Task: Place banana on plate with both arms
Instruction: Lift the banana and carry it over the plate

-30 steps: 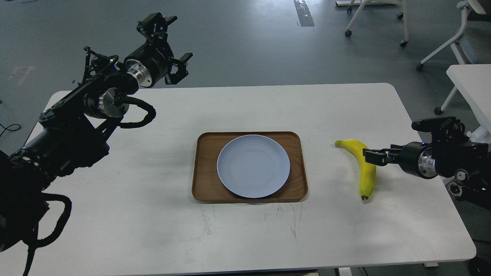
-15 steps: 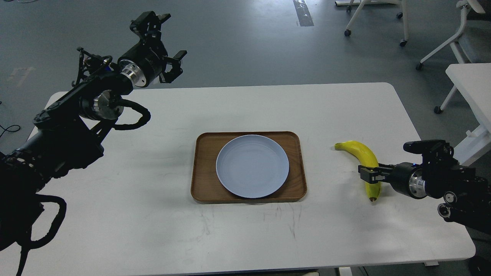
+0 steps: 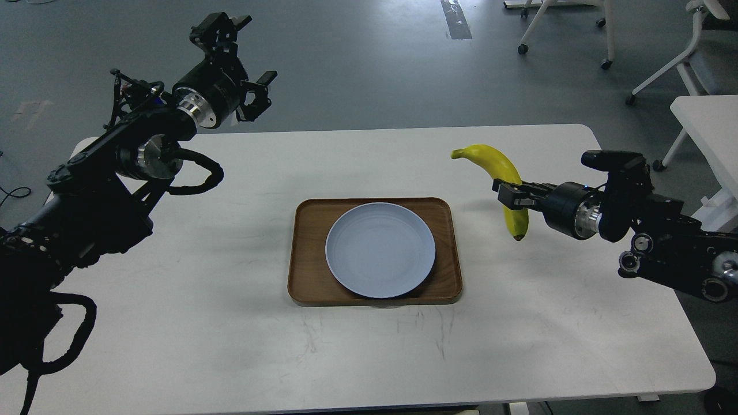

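The yellow banana (image 3: 497, 166) hangs in the air above the table, right of the tray, held near its lower half by my right gripper (image 3: 512, 194), which is shut on it. The pale blue plate (image 3: 380, 249) lies empty on the brown wooden tray (image 3: 305, 253) at the table's middle. My left gripper (image 3: 253, 95) is raised above the table's far left edge, well away from the plate and banana, its fingers spread open and empty.
The white table (image 3: 230, 346) carries only the tray and plate. White chairs (image 3: 680, 63) and a second white table (image 3: 706, 124) stand on the grey floor at the back right.
My right gripper closed on the banana and lifted it up off the table and to the left, toward the tray. My left arm drifted slightly back and left.
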Robot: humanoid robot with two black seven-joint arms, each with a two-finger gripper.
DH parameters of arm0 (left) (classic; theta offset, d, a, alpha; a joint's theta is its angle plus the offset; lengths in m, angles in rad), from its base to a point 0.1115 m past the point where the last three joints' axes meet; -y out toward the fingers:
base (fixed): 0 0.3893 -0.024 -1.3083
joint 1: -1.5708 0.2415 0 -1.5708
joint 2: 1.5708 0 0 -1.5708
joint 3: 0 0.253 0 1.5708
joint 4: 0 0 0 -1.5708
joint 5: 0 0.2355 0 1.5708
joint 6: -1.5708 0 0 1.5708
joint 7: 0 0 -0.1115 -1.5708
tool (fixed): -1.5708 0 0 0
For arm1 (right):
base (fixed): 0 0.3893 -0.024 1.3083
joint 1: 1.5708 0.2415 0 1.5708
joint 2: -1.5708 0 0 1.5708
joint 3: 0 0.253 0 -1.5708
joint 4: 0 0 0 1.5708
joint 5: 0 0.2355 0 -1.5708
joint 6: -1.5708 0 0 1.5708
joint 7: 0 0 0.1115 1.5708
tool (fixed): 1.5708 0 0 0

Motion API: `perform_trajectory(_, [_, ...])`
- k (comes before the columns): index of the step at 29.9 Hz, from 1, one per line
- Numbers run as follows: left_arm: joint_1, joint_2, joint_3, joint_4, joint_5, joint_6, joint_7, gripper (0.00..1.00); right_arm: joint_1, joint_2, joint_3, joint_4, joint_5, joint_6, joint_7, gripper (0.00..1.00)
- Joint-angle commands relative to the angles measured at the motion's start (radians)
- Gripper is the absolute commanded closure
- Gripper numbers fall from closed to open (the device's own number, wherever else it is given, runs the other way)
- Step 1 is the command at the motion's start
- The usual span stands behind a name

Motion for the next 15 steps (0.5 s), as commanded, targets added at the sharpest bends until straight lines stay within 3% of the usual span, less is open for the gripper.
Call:
perform_trajectory(1, [0.000, 0.004, 0.000, -0.010, 0.000, 0.003, 0.001, 0.02, 0.094, 0.091, -0.106, 0.001, 0.003, 0.028, 0.042, 0.88])
perform_trajectory(3, [-0.001, 0.004, 0.000, -0.010, 0.000, 0.005, 0.001, 0.02, 0.120, 0.142, -0.167, 0.001, -0.001, 0.031, 0.065, 0.88])
perform_trajectory(15, [0.000, 0.018, -0.002, -0.010, -0.002, 0.003, 0.000, 0.02, 0.146, 0.341, -0.263, -0.165, -0.003, 0.034, 0.064, 0.87])
